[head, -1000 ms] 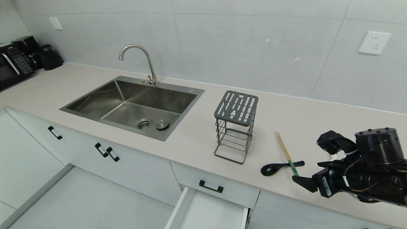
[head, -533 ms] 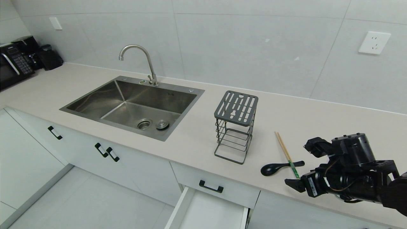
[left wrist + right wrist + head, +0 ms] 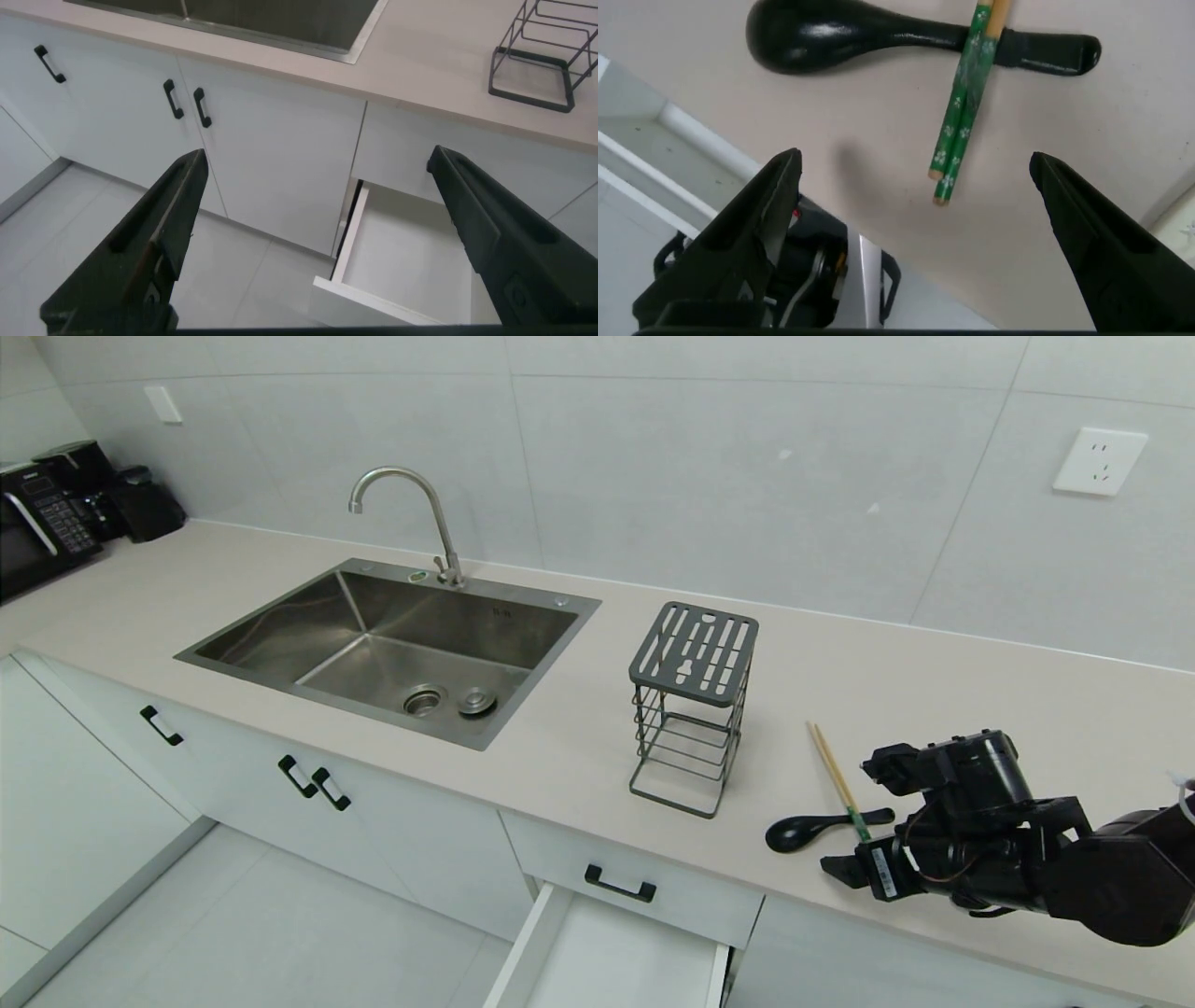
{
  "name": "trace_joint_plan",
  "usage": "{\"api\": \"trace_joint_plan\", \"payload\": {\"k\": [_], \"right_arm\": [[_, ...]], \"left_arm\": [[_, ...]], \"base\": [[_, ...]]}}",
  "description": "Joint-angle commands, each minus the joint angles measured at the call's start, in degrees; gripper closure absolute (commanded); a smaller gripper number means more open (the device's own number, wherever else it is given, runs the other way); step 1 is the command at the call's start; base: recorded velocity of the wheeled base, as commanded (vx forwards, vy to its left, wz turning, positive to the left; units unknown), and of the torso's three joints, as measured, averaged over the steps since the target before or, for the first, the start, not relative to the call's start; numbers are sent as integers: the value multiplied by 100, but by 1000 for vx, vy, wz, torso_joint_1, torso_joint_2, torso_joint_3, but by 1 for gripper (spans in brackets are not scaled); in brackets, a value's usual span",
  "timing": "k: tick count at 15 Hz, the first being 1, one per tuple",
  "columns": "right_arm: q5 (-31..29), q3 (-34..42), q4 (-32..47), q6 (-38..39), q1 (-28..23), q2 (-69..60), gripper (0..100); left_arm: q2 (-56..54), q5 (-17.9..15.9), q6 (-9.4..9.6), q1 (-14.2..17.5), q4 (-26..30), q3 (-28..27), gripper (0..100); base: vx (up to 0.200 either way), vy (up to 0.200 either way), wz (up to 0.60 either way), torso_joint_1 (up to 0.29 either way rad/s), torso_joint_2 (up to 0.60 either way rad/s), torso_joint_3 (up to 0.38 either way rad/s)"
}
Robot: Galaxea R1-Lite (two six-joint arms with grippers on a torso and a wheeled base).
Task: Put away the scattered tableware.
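Your left gripper (image 3: pixel 316 168) faces the open drawer with fingers apart. Right of the rack (image 3: pixel 693 709), the spoon (image 3: pixel 812 828) lies on the table (image 3: pixel 579 747), with the chopsticks (image 3: pixel 834 770) across its handle. Your right gripper (image 3: pixel 851 817) has slid in over them, fingers apart, seemingly not touching yet, so a pick looks close.

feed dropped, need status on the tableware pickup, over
Right claw open, above the chopsticks. Left claw open, empty, facing the open drawer. Chopsticks lie across the black spoon handle. Nothing in the way.
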Motion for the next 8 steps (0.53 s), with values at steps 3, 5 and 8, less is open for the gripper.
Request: {"api": "trace_joint_plan", "payload": {"k": [3,5,8], "right_arm": [[-61,-210,1,13,23,215,0],[-122,-210,1,39,32,303,0],[-122,-421,1,92,41,531,0]], "left_arm": [[7,-3,-2,1,-2,0,0],[7,-3,-2,1,-2,0,0],[7,-3,-2,1,-2,0,0]], "base": [[0,0,0,0,0,0],[0,0,0,0,0,0],[0,0,0,0,0,0]]}}
